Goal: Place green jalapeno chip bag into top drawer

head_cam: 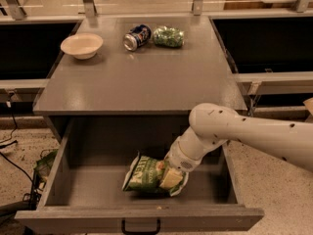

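Gripper (172,178) of mine sits low in the wide grey metal top drawer (95,191) to deliver the flat green jalapeno chip bag (148,174); it is still clenched.

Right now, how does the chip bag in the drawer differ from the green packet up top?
The green jalapeno chip bag lies in the open top drawer, the gripper at its right end; the small packet sits on the cabinet top. The bag is larger with white lettering; the packet is crinkled. Both are green.
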